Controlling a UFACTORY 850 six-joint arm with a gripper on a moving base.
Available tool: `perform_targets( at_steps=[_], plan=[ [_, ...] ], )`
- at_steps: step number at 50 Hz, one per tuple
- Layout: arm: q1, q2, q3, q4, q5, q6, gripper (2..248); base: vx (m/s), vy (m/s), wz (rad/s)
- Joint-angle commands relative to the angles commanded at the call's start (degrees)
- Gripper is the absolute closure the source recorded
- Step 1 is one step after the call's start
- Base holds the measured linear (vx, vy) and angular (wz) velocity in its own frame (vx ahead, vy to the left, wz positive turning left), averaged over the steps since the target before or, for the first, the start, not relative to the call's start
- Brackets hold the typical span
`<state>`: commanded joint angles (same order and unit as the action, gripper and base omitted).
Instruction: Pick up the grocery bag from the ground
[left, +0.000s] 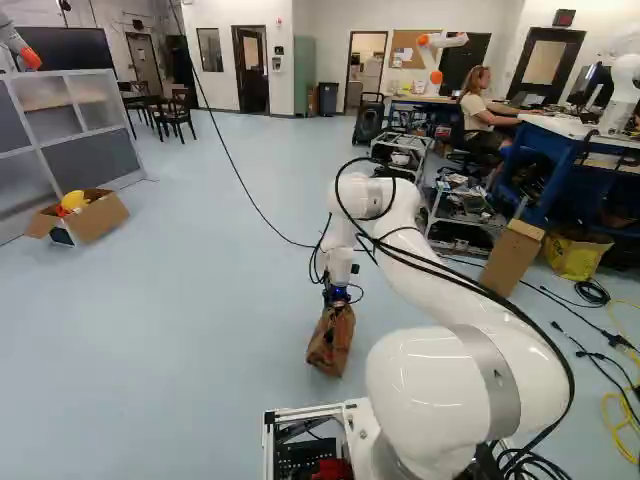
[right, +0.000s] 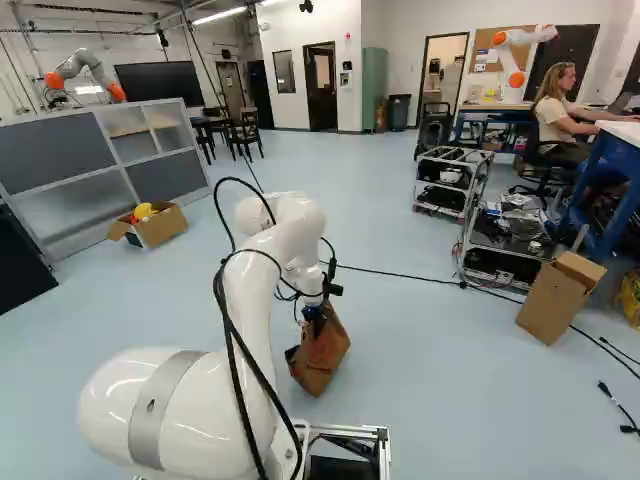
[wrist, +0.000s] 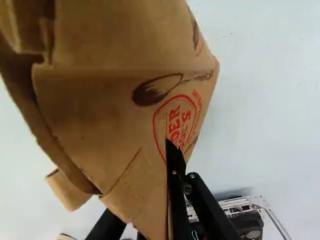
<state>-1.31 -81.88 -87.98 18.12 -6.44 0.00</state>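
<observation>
1. Where the white arm (left: 455, 375) reaches down toward the floor (left: 180, 320), the tool (left: 338, 298) is clamped on the grocery bag (right: 320, 355), one finger on each side of the paper.
2. Position of the bag: below the tool, tilted, just ahead of the base frame (left: 300, 412) and well apart from the floor's edge along the low partition (left: 70, 140). Whether its lowest corner touches the floor cannot be told.
3. Step in hand, as judged: the lift. The grasp appears made; what remains is to raise the bag fully and hold it securely.
4. Recommended motion: straight up and slow at first, so that the weight settles into the grip before any sideways travel. Pressure should be firm and even, since creased paper may slide or tear where it is pinched.
5. Clearance: the bag's lower end should pass well above the base frame before the arm folds back. A swing could knock the two together.
6. Check: with the bag raised, a short pause would let any sway die down and show whether the paper is slipping.
</observation>
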Motion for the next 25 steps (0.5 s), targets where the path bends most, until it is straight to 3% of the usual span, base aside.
perform_targets(
  at_steps=[25],
  plan=[
    [0.0,5.6,5.4,0.0,0.0,0.0,228,0.0,0.0,0.0]
  ],
)
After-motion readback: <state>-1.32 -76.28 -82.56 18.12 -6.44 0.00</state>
